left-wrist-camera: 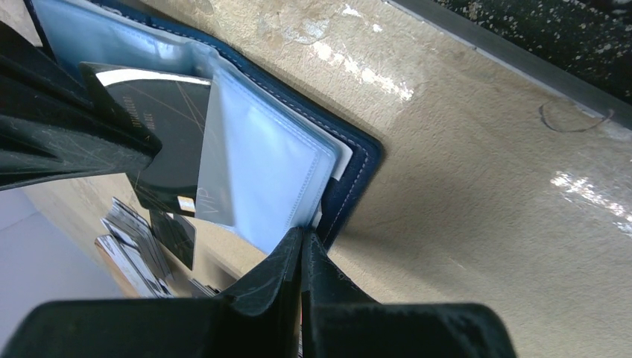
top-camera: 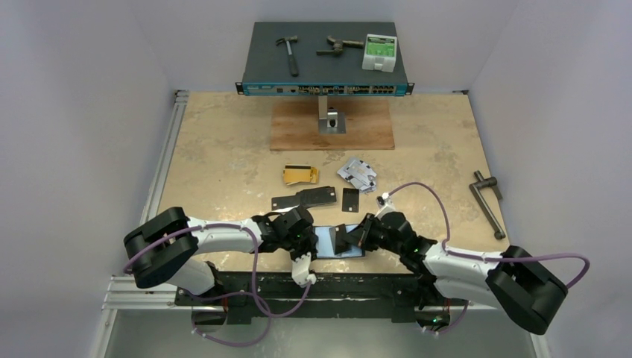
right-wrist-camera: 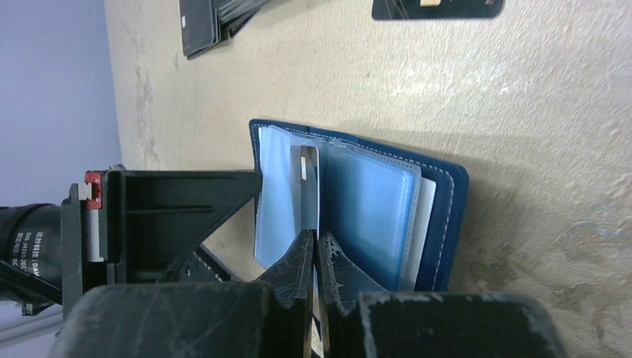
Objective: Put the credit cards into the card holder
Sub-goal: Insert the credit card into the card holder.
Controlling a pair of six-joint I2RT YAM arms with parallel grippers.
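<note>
The navy card holder (top-camera: 328, 242) lies open near the table's front edge, its clear sleeves fanned up. My left gripper (left-wrist-camera: 302, 235) is shut on the edge of a sleeve, against the navy cover (left-wrist-camera: 359, 160). My right gripper (right-wrist-camera: 314, 237) is shut on a black credit card (right-wrist-camera: 305, 186), which stands edge-on among the holder's (right-wrist-camera: 446, 216) sleeves. The left wrist view shows that card (left-wrist-camera: 175, 127) partly behind a clear sleeve. More credit cards lie behind: gold ones (top-camera: 299, 174), a silver pile (top-camera: 358, 174) and black ones (top-camera: 302, 198).
A network switch (top-camera: 326, 88) on a stand over a wooden board (top-camera: 332, 124) sits at the back, with a hammer (top-camera: 289, 52) and a small box (top-camera: 379, 52) on top. A metal crank tool (top-camera: 488, 203) lies at the right edge.
</note>
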